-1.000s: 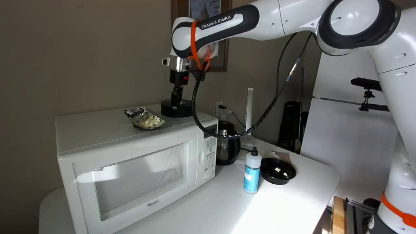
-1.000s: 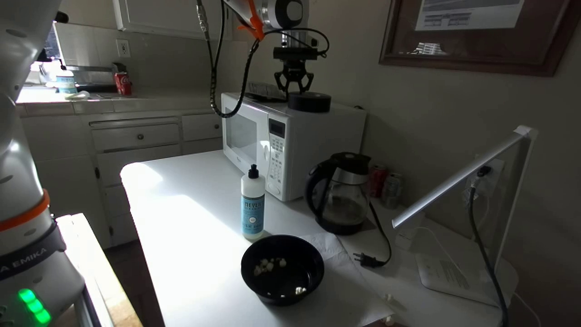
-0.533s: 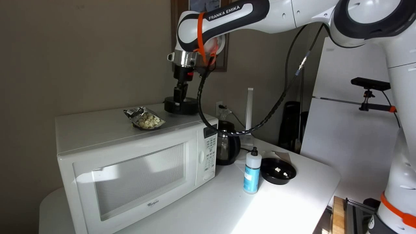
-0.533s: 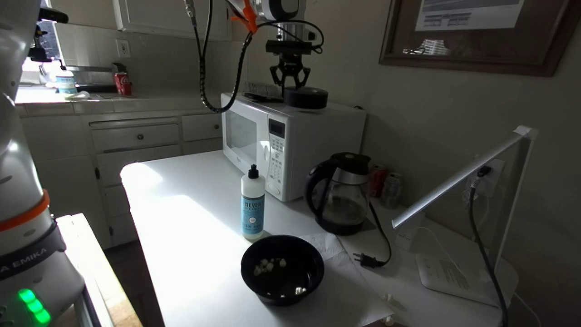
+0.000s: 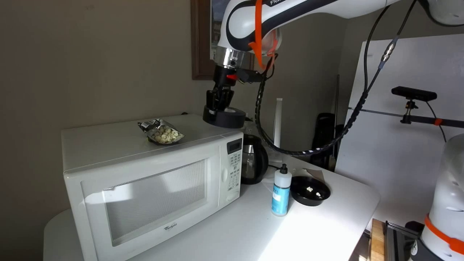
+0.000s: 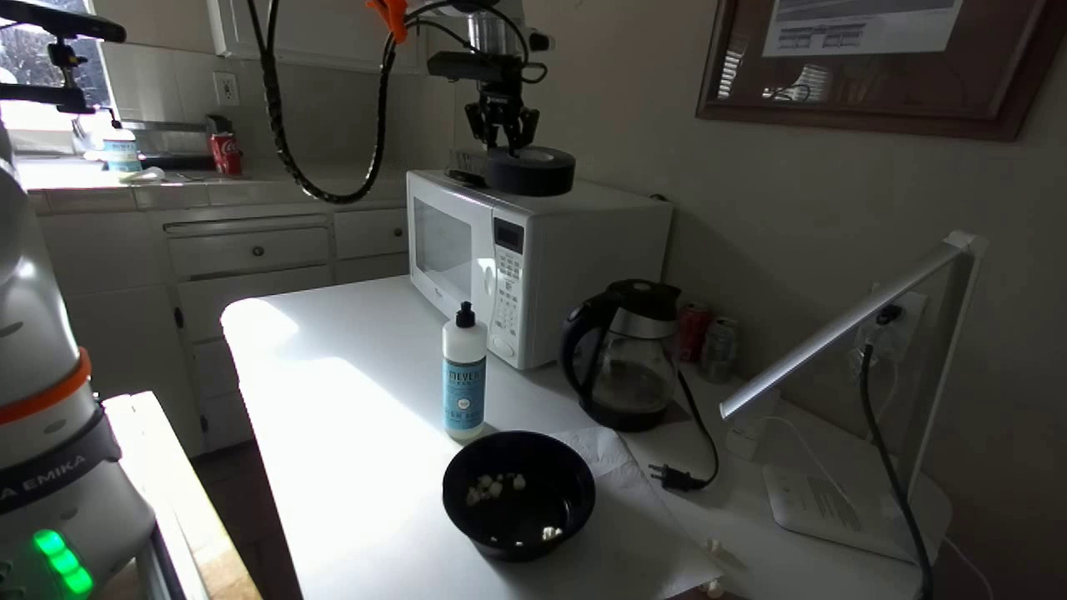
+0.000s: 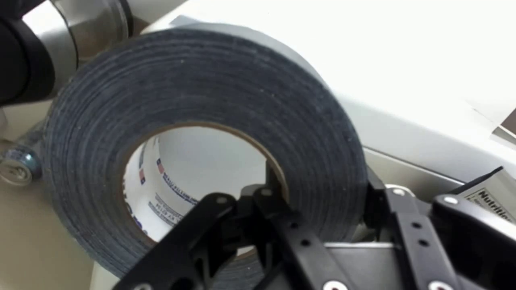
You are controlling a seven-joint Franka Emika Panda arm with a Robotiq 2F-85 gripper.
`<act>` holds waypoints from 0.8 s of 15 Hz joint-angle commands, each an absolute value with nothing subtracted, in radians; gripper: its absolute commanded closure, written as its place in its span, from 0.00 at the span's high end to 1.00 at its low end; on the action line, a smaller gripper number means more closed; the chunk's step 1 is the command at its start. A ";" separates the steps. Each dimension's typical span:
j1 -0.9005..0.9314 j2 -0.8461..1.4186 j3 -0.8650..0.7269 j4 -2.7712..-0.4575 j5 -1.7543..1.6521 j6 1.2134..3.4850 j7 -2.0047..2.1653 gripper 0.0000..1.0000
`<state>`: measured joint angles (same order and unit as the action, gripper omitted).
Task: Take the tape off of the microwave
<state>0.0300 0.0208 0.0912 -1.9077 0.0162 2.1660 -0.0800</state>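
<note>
Near the wall [image 5: 108, 65], a sunlit table [image 5: 232, 228] bears the microwave [image 5: 156, 192].

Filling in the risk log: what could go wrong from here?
Slip: the gripper pinches the tape at one side of its ring, so it could tilt or swing.
Knock: the kettle stands beside the microwave; the tape might clip it if lowered there.
Snag: the black cable hangs in a loop that might catch the upright bottle if it dips low.
</note>
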 commanded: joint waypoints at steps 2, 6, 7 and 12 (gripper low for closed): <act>0.071 -0.205 0.110 -2.220 0.006 2.319 0.219 0.21; 0.088 -0.332 0.161 -2.470 -0.031 2.468 0.321 0.21; 0.098 -0.356 0.179 -2.533 -0.037 2.499 0.319 0.21; 0.172 -0.333 0.264 -2.669 -0.033 2.566 0.270 0.21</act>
